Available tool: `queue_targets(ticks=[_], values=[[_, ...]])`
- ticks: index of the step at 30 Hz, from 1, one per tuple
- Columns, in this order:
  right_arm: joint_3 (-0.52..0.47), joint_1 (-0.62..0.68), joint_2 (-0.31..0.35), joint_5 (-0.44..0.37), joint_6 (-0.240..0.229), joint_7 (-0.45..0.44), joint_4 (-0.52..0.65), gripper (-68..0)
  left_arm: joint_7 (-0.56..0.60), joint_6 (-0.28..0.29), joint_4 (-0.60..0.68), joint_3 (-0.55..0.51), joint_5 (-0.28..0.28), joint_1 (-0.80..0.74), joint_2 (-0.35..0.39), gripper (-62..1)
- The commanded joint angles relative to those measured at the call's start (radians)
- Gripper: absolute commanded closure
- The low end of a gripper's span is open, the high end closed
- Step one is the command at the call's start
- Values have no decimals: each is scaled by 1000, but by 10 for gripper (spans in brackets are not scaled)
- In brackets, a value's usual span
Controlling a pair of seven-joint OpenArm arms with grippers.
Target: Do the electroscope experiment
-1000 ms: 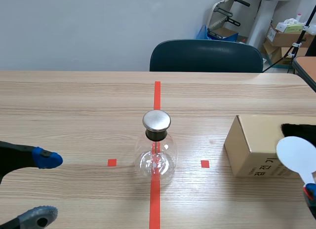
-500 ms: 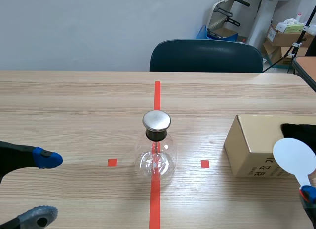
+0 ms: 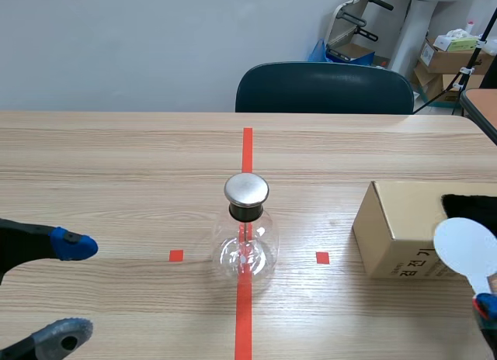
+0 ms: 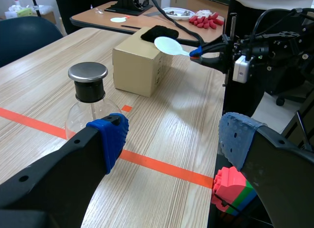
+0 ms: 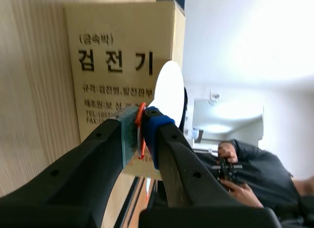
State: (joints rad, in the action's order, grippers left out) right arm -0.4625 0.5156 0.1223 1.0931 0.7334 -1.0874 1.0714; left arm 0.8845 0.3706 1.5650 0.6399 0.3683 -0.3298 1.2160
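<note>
In the middle of the tabletop (image 3: 116, 158), the glass flask (image 3: 246, 251) is waiting while the right jaws are holding up a white paddle (image 3: 464, 246).
The flask is standing on the red tape line and wearing a shiny metal cap (image 3: 246, 189). The right jaws are squeezing shut on the paddle's thin handle, with its round end hanging near the brown box (image 3: 392, 224), well apart from the flask. The left jaws are partly open and gripping nothing, on the near left. I think the paddle is going to the cap next. If it is coming in too low or too fast, it could be knocking the round flask over. The thin handle could also be slipping or twisting in the jaws.
</note>
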Motion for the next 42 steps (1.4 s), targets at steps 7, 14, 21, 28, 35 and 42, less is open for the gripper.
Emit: queue_targets(ticks=[7,14,21,28,35,42], values=[[-10,3,5,-14,37,285,3,-10,16,5,20,-5,10,-2,-5,-416],[-10,5,-1,-2,37,-4,3,-11,45,6,20,-5,10,-2,-5,-416],[-10,8,2,3,37,324,3,-10,62,6,20,-5,10,-2,-5,-416],[-10,4,6,1,37,-19,3,-11,69,6,20,-5,10,-2,-5,-416],[-10,16,2,-4,37,333,3,-10,69,6,20,-5,10,-2,-5,-416],[-10,13,8,3,37,59,4,-10,69,6,20,-5,10,-2,-5,-416]])
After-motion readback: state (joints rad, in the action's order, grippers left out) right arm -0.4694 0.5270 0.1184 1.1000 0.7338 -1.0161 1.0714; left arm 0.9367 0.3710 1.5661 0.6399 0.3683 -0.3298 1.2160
